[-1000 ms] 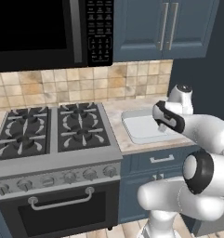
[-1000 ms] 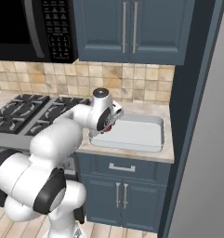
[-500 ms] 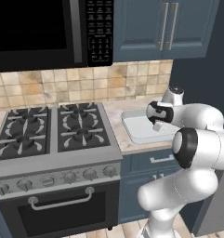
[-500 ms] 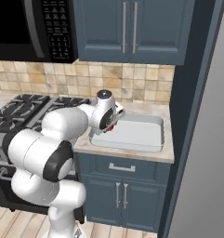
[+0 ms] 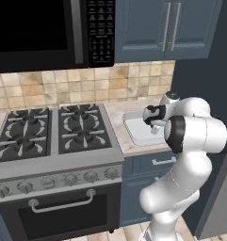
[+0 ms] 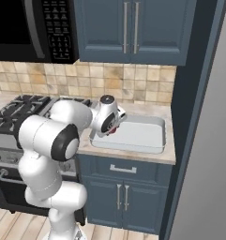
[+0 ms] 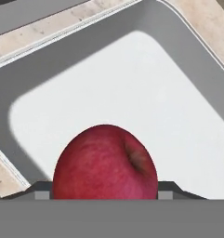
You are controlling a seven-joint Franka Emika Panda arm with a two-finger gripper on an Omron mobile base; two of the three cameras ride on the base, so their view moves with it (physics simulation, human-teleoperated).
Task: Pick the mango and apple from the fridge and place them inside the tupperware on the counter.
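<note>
Item: my two-finger gripper (image 7: 105,197), jaws part-closed around the small round red apple (image 7: 105,163), which sits clamped between my tips. Location: above the shallow pale white-grey rectangular tupperware (image 7: 20,97), over its bare floor. The tupperware rests on the beige stone counter (image 6: 133,152) beside the black-grated stove (image 5: 53,134).

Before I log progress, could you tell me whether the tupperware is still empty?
Empty: the tupperware floor is bare white in the hand view; the apple is above it in the pincer.
</note>
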